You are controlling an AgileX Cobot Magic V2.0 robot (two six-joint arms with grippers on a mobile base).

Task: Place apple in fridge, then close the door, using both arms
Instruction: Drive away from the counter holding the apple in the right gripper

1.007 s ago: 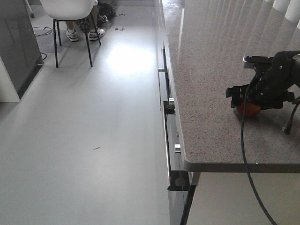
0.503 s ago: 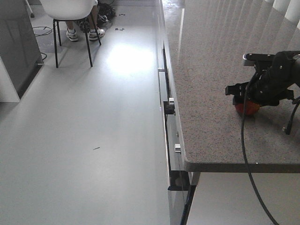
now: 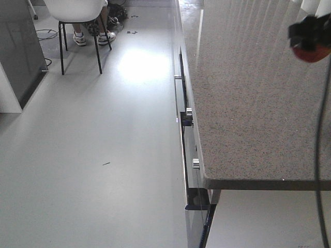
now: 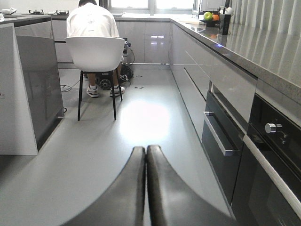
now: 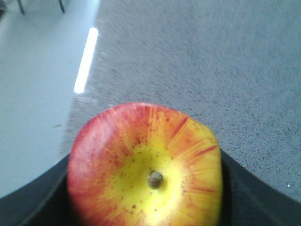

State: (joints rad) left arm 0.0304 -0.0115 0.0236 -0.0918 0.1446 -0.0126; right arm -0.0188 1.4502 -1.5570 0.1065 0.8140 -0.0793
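The apple (image 5: 146, 165), red with yellow patches, fills the right wrist view, squeezed between my right gripper's dark fingers (image 5: 256, 197). In the front view my right gripper (image 3: 309, 37) holds the apple (image 3: 312, 53) in the air above the grey counter (image 3: 243, 103), at the top right edge. My left gripper (image 4: 146, 149) is shut and empty, a little above counter height, pointing down the aisle. A dark-grey glossy unit with a white side, likely the fridge (image 4: 40, 84), stands at the left; it also shows in the front view (image 3: 18, 46). Its interior and door bins are not visible.
A person sits on a white chair (image 4: 96, 54) at the aisle's far end. Counter fronts with an oven, knobs (image 3: 189, 111) and a bar handle (image 4: 216, 141) line the right side. A black cable (image 3: 320, 155) hangs across the counter. Fruit (image 4: 208, 17) sits far back.
My right gripper has risen off the counter with the apple, moving up and to the right in the front view. The left arm's earlier position is not shown.
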